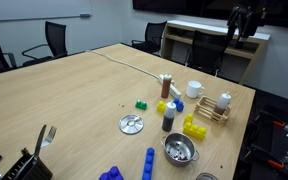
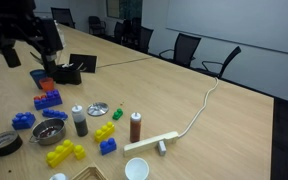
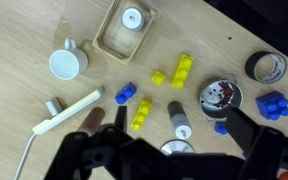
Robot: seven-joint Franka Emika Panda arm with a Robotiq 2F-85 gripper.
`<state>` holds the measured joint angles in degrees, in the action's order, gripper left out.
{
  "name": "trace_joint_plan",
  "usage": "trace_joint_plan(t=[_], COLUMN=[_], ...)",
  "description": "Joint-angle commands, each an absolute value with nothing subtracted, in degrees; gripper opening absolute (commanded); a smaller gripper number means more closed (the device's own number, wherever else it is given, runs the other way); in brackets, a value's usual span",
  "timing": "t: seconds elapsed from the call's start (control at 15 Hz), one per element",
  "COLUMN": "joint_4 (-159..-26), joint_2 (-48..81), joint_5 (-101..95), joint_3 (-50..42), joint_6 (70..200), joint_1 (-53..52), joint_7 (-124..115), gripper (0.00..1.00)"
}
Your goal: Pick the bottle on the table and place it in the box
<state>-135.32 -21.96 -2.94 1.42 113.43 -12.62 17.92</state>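
Observation:
The small dark grey bottle (image 1: 169,116) with a pale cap stands upright on the table near the round metal bowl; it shows in both exterior views (image 2: 79,120). The light wooden crate (image 1: 214,110) stands near the table's edge with a white bottle (image 1: 225,101) inside it. My gripper (image 1: 242,20) hangs high above the table, far from the objects, also in an exterior view (image 2: 29,45). In the wrist view the open, empty gripper (image 3: 175,110) looks straight down on the dark bottle (image 3: 177,113), with the crate (image 3: 108,35) further up.
A slim brown bottle (image 1: 165,87), a white mug (image 1: 195,89), a metal bowl (image 1: 180,149), a disc (image 1: 132,124), yellow blocks (image 1: 194,127), blue blocks (image 1: 149,160) and a green block (image 1: 142,105) surround the bottle. A tape roll (image 3: 268,67) lies beside the bowl.

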Motion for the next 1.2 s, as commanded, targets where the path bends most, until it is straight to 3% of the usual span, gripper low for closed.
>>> trace_joint_plan(t=[0.0, 0.2, 0.47, 0.8, 1.13], joint_4=[-135.2, -135.2, -135.0, -131.4, -123.6], joint_2=[-22.2, -22.2, -16.8, -0.4, 13.6], joint_5=[-2.5, -2.5, 3.2, 9.4, 7.3], joint_3=[2.3, 2.3, 1.7, 4.4, 9.3], joint_6=[113.3, 113.3, 124.7, 138.1, 138.9], joint_1=[-11.5, -11.5, -12.8, -14.2, -12.3], joint_7=[18.3, 18.4, 19.3, 25.3, 26.6], gripper=[1.00, 1.00, 1.00, 1.00, 1.00])
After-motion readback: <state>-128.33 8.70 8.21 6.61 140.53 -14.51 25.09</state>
